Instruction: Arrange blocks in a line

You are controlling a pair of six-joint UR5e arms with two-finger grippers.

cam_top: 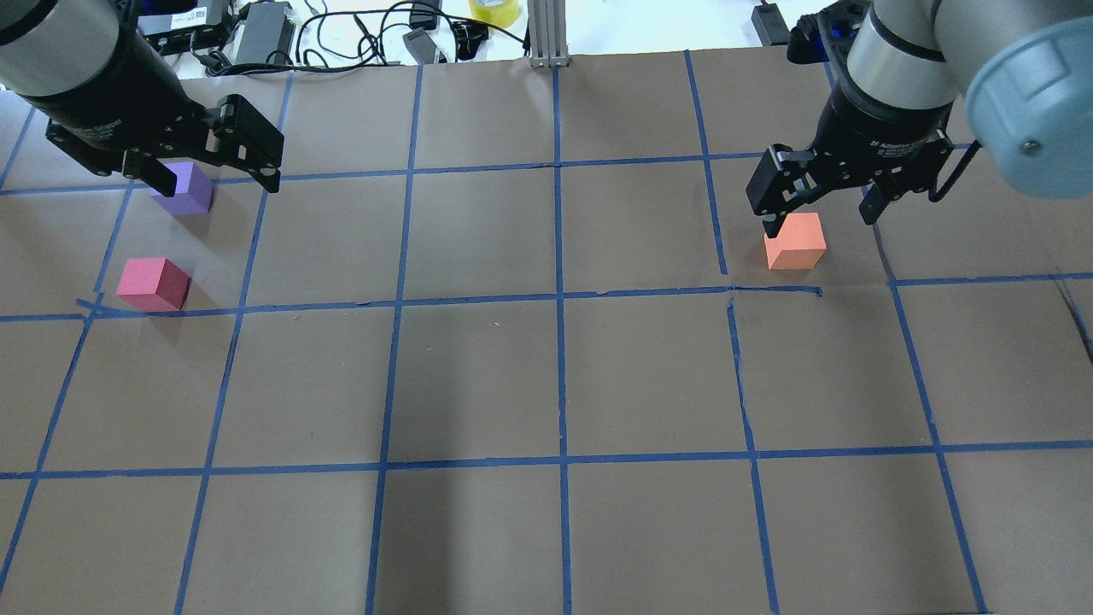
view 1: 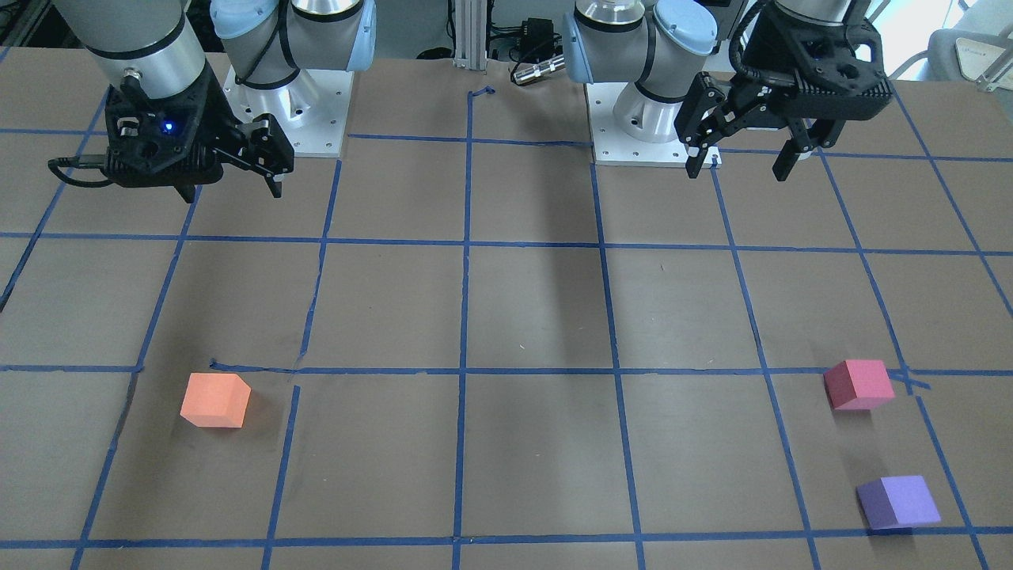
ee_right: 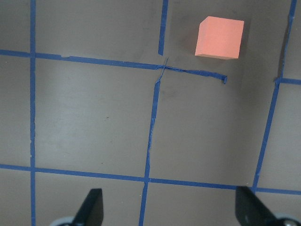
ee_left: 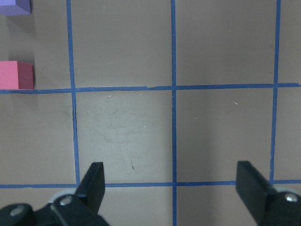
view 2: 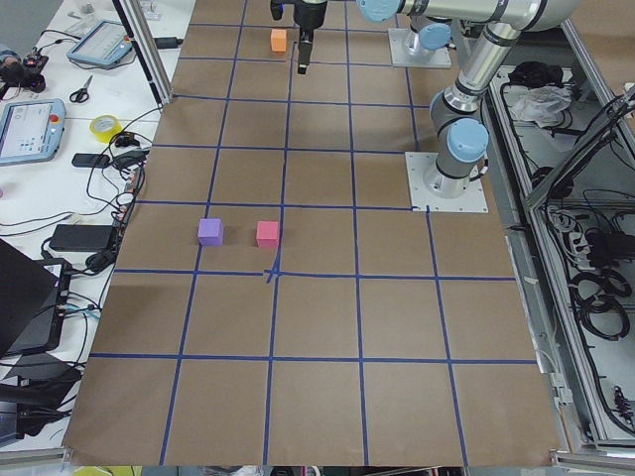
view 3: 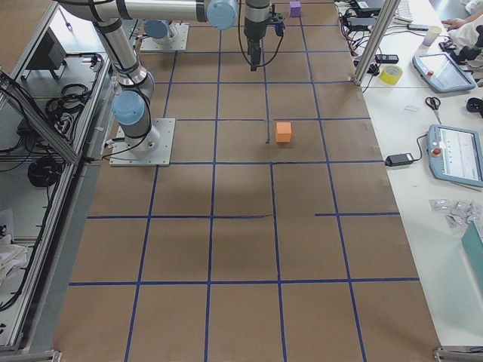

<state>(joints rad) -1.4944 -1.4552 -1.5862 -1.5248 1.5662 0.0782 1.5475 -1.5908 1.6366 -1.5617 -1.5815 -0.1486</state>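
Jaws on both arms gape empty. We judge no line begun: orange foam cube (view 1: 215, 400) lies well apart from pinkish-red foam cube (view 1: 859, 384) and purple foam cube (view 1: 898, 501).

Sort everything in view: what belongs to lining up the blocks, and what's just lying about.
For the job: orange block, pink block, purple block.
Lying about: yellow tape roll, scissors, handheld screen.
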